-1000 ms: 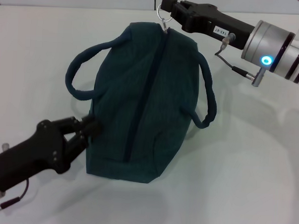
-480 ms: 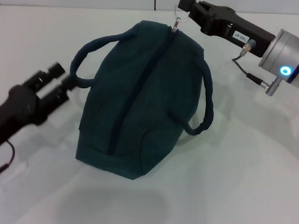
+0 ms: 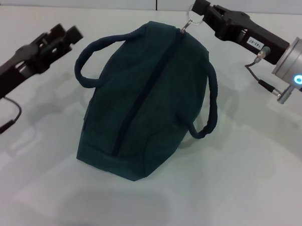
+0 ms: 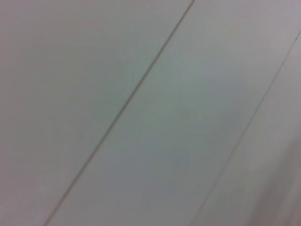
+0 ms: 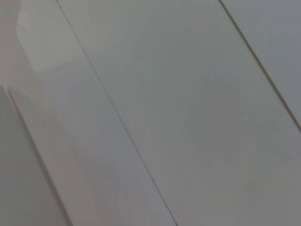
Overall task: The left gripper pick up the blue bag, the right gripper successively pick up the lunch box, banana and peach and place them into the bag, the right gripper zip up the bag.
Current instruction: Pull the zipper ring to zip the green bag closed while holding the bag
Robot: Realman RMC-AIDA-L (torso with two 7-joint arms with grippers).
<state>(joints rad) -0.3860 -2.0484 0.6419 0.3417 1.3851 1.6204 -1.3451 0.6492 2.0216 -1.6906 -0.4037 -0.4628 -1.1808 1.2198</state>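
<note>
The blue bag [image 3: 146, 98] lies on the white table [image 3: 248, 187] in the head view, its zipper line [image 3: 147, 88] closed along the top. Both dark handles hang down its sides. My right gripper [image 3: 198, 11] is at the bag's far end, shut on the metal zipper ring [image 3: 193, 19]. Off to the far left of the bag, my left gripper [image 3: 64, 35] is open and holds nothing, a short gap from the left handle [image 3: 88, 65]. The lunch box, banana and peach are out of view. Neither wrist view shows the bag or any fingers.
Both wrist views show only pale flat panels [image 4: 150, 113] with thin seams [image 5: 117, 117]. A cable loop [image 3: 5, 121] hangs under my left arm at the left edge. White table surface surrounds the bag on all sides.
My left gripper has let go of the bag's near left end and swung up and away to the far left. The right gripper has drawn the ring slightly right, and the bag shifted with it.
</note>
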